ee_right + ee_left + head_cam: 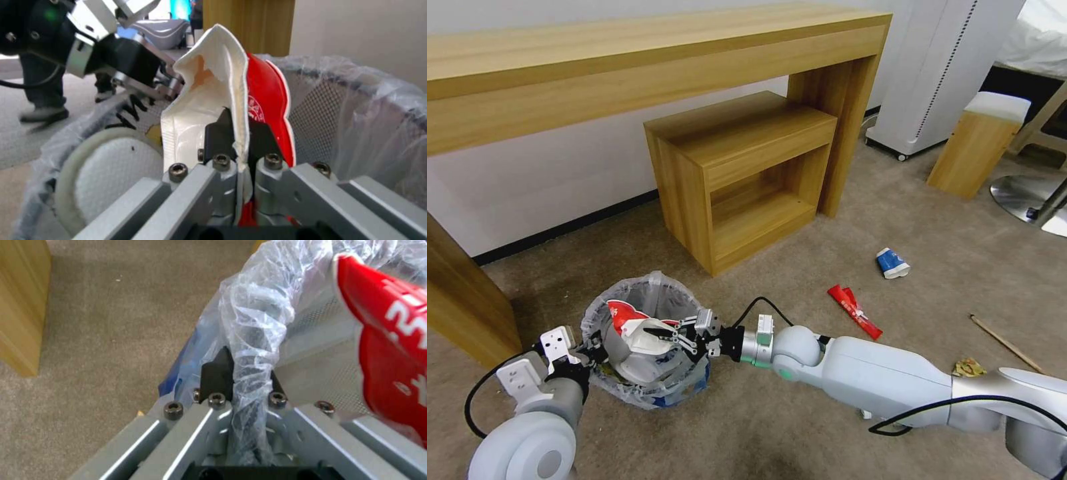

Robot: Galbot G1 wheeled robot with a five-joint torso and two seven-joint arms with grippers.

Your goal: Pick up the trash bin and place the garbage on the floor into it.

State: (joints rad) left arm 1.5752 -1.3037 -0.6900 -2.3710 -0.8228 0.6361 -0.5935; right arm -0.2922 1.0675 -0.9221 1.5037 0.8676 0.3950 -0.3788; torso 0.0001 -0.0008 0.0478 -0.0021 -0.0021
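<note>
Left gripper (594,351) sits nearest the robot, at the near-left rim of the trash bin (627,293); in the left wrist view its fingers (217,375) are clamped on the rim with the bunched plastic liner (258,326) pinched between them. The bin is a small mesh basket with a crinkly translucent bag, likely light and a bit flexible. The rim is the sensible hold, but the film is slippery and could slide or tear, so the grip should catch the wire edge as well as the plastic.

Right gripper (670,335) reaches over the bin mouth from the right, fingers (217,138) closed on the torn edge of a crushed red-white paper cup (222,100). The cup is thin, soft and already flattened, so a pinch on the folded wall holds fine. It hangs inside the bin opening, not yet let go. A white slipper (104,173) already lies in the bin beside it.

Farther out on the beige carpet (774,427), still loose: a yellow wrapper (968,367) just beside the right arm, a wooden stick (1006,343), a red wrapper (854,311), then a blue-white cup (892,263). All look light; the flat wrapper and thin stick would need a low pinch against the pile.

Beyond them stands a small wooden cabinet (740,173) under a long wooden table (627,60).
</note>
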